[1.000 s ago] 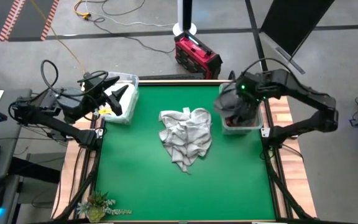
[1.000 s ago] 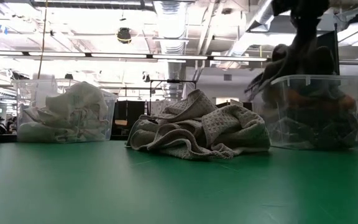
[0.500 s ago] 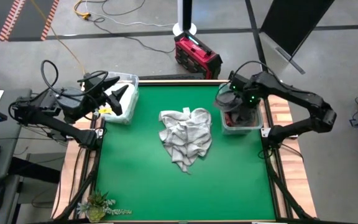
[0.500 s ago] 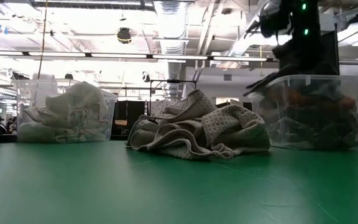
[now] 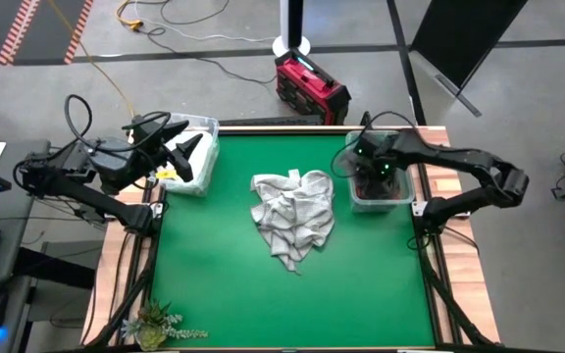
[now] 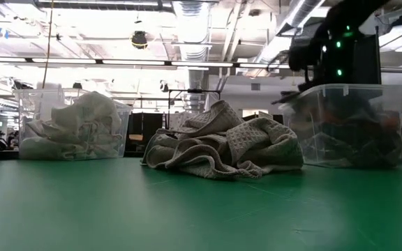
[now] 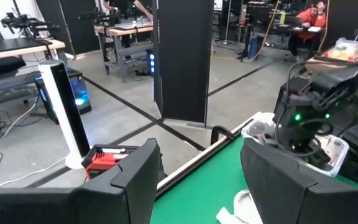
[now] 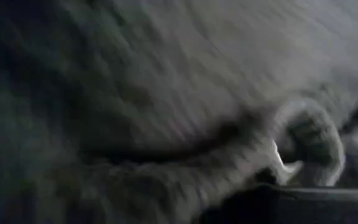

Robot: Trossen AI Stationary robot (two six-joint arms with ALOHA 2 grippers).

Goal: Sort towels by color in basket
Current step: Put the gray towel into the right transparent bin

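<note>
A crumpled pile of light grey towels [image 5: 293, 217] [image 6: 222, 144] lies on the middle of the green table. The left clear basket [image 5: 196, 157] [image 6: 72, 125] holds white towels. The right clear basket [image 5: 382, 188] [image 6: 347, 125] holds dark grey and rust orange towels. My left gripper [image 5: 184, 153] [image 7: 197, 186] hovers open over the left basket and holds nothing. My right gripper [image 5: 369, 175] is down inside the right basket. Its wrist view is filled by dark grey towel [image 8: 166, 93], very close.
A red box [image 5: 311, 88] and cables lie on the floor beyond the table's far edge. A small plant [image 5: 153, 322] sits at the near left corner. Green table surface [image 5: 292, 304] lies bare between the towel pile and the near edge.
My right gripper has come down from above the right basket into it, carrying the dark grey towel along. The towel, which bulged over the basket's rim a second ago, now lies lower inside the basket.
</note>
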